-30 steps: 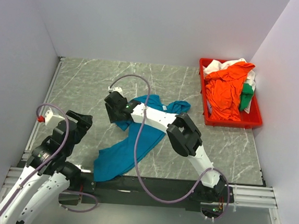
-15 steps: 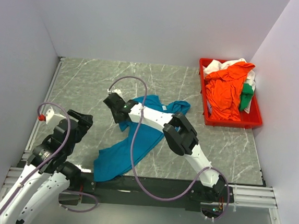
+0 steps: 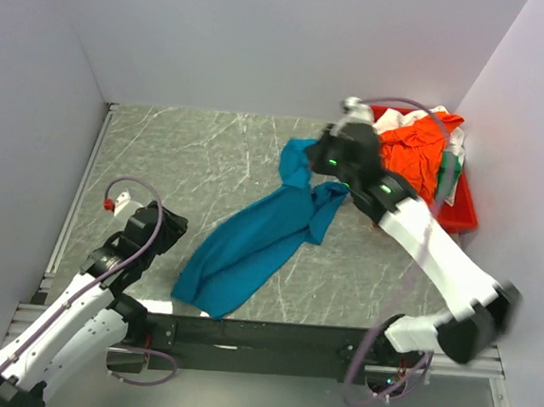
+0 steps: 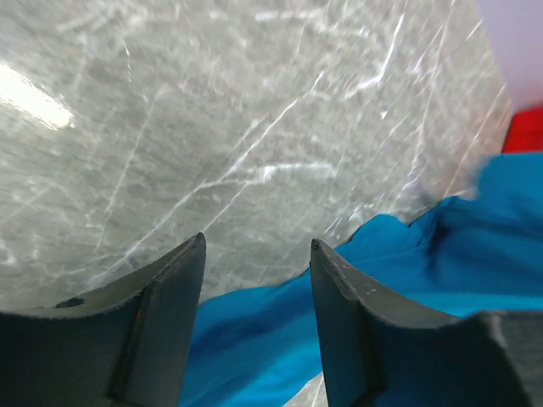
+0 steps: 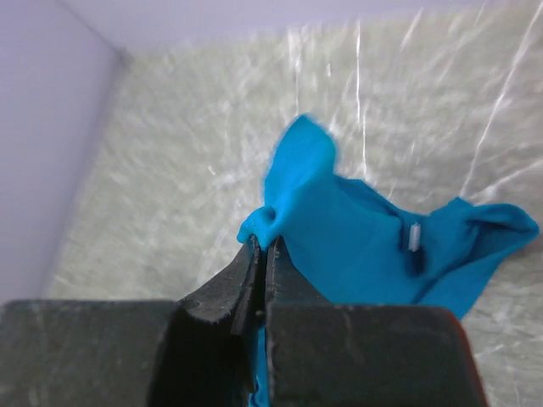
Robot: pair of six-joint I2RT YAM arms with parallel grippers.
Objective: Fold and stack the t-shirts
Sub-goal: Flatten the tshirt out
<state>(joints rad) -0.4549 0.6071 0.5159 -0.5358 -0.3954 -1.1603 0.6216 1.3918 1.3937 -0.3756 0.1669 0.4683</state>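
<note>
Right jaws, gripping teal t-shirt [image 3: 249, 244], have swung toward red tray [image 3: 456, 220].

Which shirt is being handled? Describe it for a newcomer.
On the grey table, look left of the red tray. A teal shirt stretches diagonally, its far end pinched in the right gripper. All other shirts are piled in the tray.

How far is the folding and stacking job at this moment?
Done: nothing is folded or stacked yet. In hand: the right gripper is shut on one end of the teal t-shirt, which lies unfolded on the table; the left gripper hangs open near its other end. Left: fold it, then the orange, white and green shirts heaped in the red tray.
</note>
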